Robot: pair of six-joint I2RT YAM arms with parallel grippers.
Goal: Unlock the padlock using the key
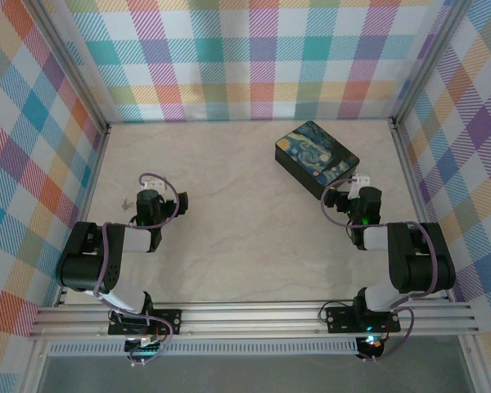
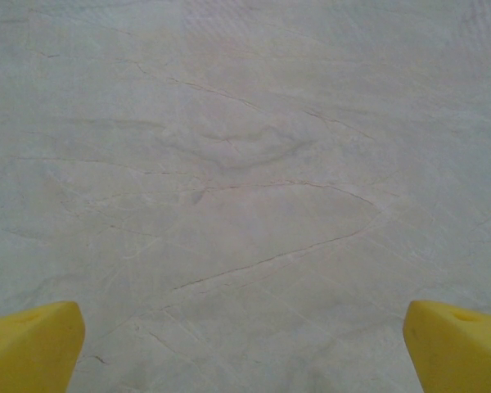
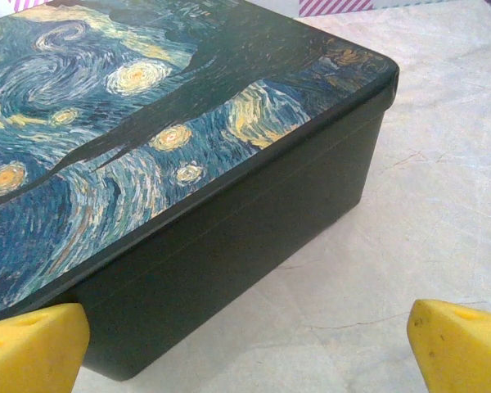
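Nearest, well short of the box, an aluminium rail carries both arm bases: L base far off to the box's near-left, R base nearer than the box & slightly to its right. Both arms fold up over the pale, creased table, with purple cables looping along them. The L gripper sits well apart from the box, to its left & a bit nearer. In the L wrist view its 2 yellow fingertips stand at opposite lower corners, jaws spread wide, nothing between them but bare table. The R gripper is just beside the box's near-right end, close to it; whether it touches, can't tell. In the R wrist view its 2 yellow fingertips are likewise spread wide, gripping nothing, w/ the box's black side wall & 1 lower corner just beyond them. The box rests flat on the table, lid shut, its lid painted in swirly blue & yellow, turned at an angle to the rail. Beyond the box, a plaid back wall closes the far side. Where the padlock & key are: can't tell.
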